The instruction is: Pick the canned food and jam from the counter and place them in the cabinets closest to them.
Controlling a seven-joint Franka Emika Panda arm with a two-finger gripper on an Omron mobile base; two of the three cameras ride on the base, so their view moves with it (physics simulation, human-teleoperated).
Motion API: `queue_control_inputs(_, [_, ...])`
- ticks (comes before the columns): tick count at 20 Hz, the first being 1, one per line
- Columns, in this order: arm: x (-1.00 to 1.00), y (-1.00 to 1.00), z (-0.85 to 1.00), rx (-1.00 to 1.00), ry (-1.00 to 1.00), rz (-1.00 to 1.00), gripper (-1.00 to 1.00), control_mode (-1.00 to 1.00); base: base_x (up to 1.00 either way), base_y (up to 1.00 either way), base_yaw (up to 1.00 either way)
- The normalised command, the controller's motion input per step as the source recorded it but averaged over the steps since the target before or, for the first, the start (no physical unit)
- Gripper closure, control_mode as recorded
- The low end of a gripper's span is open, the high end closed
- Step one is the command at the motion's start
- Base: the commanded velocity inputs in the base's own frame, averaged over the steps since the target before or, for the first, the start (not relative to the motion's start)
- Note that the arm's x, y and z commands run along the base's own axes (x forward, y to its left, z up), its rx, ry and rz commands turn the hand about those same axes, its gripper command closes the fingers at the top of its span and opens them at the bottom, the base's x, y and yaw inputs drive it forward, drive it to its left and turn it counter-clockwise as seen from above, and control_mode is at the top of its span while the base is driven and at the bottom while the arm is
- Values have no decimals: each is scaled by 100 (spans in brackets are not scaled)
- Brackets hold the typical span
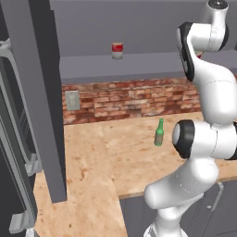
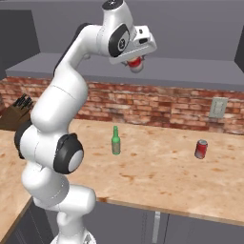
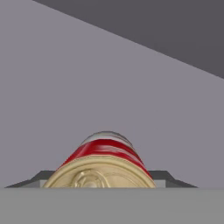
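Note:
My gripper (image 2: 135,61) is raised to the open cabinet's pale grey shelf (image 2: 190,71) and is shut on the canned food (image 2: 137,66), a red can with a gold lid. In the hand view the canned food (image 3: 105,162) sits between the dark fingertips (image 3: 164,177), its lid facing the camera and the shelf surface (image 3: 87,78) stretching beyond it. From the left base view just a red sliver of the canned food (image 1: 200,55) peeks past the arm. The jam is out of view.
A second red and white can (image 1: 117,50) stands on the shelf (image 1: 139,65) to the left. A green bottle (image 2: 115,140) and a red can (image 2: 201,149) stand on the counter (image 2: 157,176). An open dark cabinet door (image 1: 46,102) hangs at the left. A knife block (image 2: 16,112) sits at the far left.

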Motion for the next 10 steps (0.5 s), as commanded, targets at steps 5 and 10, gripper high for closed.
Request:
queue_control_inputs(5, [0, 0, 0, 0, 0, 0, 100, -100, 0, 0, 0])
queue_control_inputs(10, [2, -13, 0, 10, 0, 0, 100, -100, 0, 0, 0])
